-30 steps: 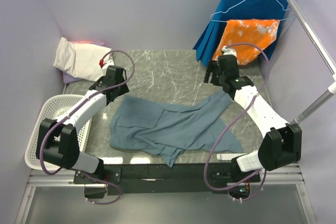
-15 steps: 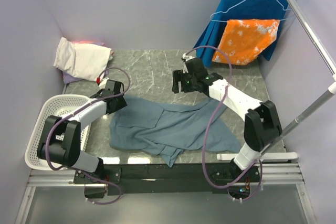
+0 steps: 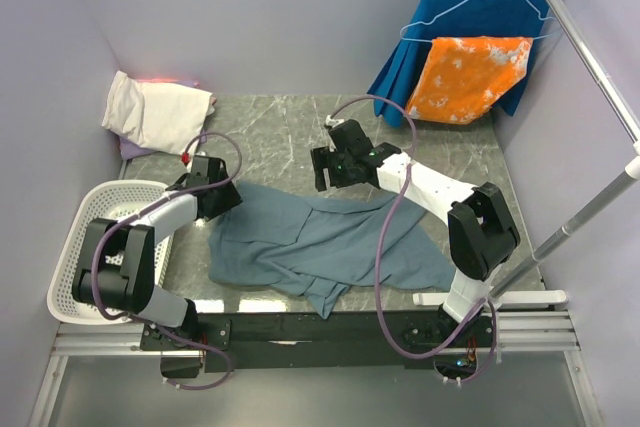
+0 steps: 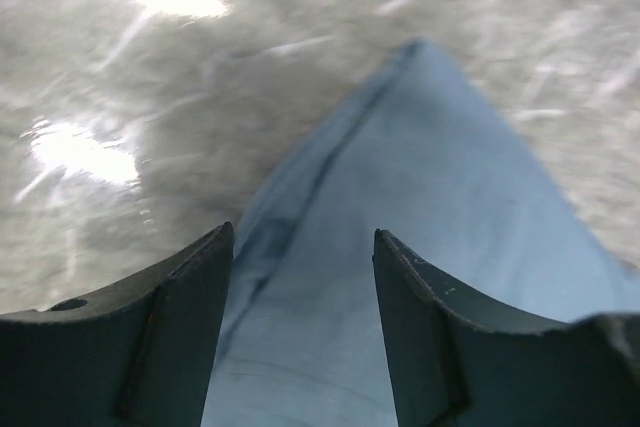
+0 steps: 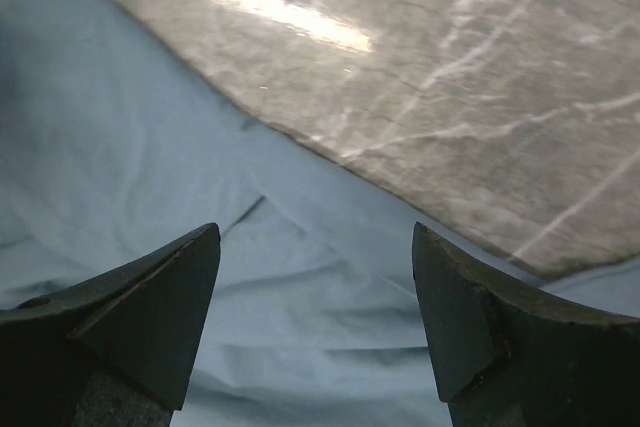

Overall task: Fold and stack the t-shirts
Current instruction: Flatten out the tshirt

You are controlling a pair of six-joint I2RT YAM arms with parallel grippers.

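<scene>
Top external: right hand (image 3: 322, 173) swung across to the far edge of the blue-grey t-shirt (image 3: 330, 244), left hand (image 3: 220, 202) at its left corner. Both hands apart, gripping nothing; shirt lies rumpled on table (image 3: 280, 137). Probably pre-grasp for fold.

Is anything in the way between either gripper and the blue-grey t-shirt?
Nothing visible. The left gripper and right gripper both hang open right over the blue-grey t-shirt's far edge. Between their jaws the wrist views show only its cloth and bare table.
</scene>
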